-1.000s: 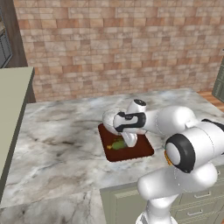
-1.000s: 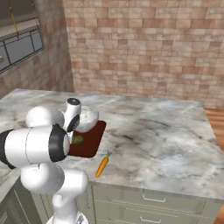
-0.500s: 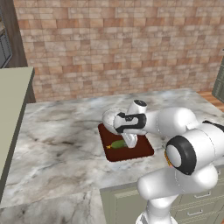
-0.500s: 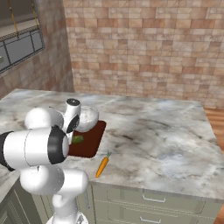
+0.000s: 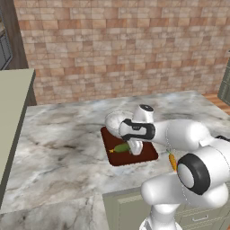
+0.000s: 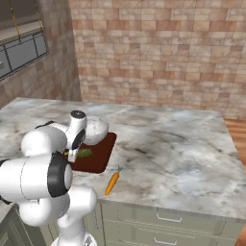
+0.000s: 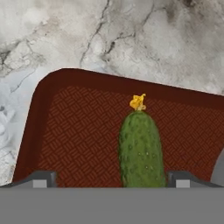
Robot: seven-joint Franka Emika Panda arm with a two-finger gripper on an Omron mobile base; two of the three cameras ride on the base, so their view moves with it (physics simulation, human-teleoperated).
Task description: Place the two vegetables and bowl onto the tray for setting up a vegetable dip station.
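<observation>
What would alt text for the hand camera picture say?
A dark-green cucumber with a small yellow tip lies on a reddish-brown tray, between the open gripper's two finger tips. Marble counter surrounds the tray.

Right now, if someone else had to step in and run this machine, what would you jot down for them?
Claw: open, holding nothing, low over the tray, its tips on either side of the cucumber.
Cucumber: lying flat on the tray.
Bowl: at the tray's far end, seemingly on it; its base is hidden by the arm.
Carrot: on the marble counter, off the tray, near the front edge.
Done: cucumber placed, bowl probably.
Left: pick up the carrot and set it on the tray.
</observation>
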